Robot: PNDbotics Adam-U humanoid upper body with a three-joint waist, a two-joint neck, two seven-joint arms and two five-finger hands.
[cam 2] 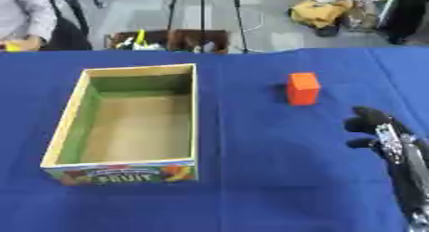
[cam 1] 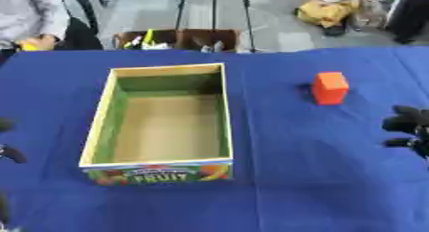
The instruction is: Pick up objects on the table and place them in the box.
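Fingers of the left hand (cam 1: pixel 8 152) show only as dark tips at the left edge of the left eye view, well to the left of the box (cam 1: pixel 100 112); I cannot tell whether this hand is open or closed, and it seems idle. Next comes the box itself, an open cardboard fruit box with green inner walls, which stands on the blue table (cam 1: pixel 293 192) and has nothing inside. To the right of the box, apart from its right wall and about level with its far half, the orange block (cam 2: pixel 302 88) stands upright on the cloth. Further right of the box and nearer to the robot, the right hand (cam 2: pixel 375 127) hovers close to the block but does not touch it; its fingers look curled and it holds nothing.

In my judgement the step in hand is the reach for the block. To do it well, the right hand should first open its fingers, come over the block from above, and close thumb and fingers on two opposite flat faces. The block is tall and may tip if a finger pushes it from one side only. After that, a lift clear of the box wall is needed.
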